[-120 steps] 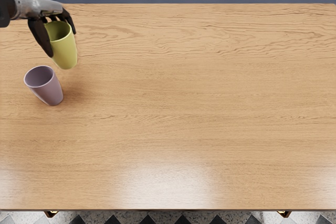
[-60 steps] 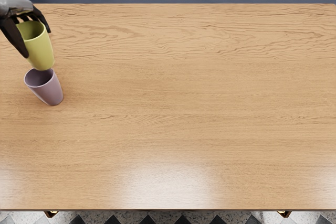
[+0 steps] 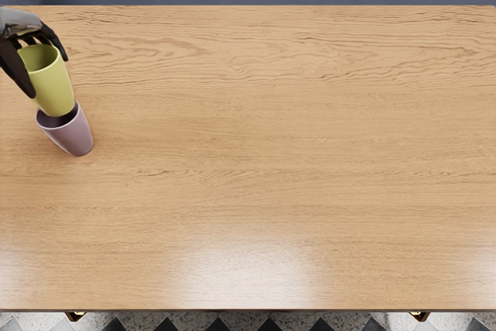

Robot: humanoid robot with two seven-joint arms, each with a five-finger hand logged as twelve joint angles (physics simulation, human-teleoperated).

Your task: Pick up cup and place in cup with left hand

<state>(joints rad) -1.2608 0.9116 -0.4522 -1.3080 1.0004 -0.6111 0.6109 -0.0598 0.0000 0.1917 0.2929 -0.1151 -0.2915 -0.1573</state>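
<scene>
Over the far left part of the wooden table [image 3: 271, 153], your left hand [image 3: 31, 30] had its dark fingers closed around the yellow-green tumbler-shaped cup [image 3: 53, 87], mouth up. Just to the right, nearer you, the mauve cup [image 3: 71, 137] stood upright on the wood. Your held cup's base overlapped its mouth; you could not tell how far inside it reached, if at all.

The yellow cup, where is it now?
In the head view's upper left, the yellow cup is in the left hand, over the mauve cup's mouth.
</scene>
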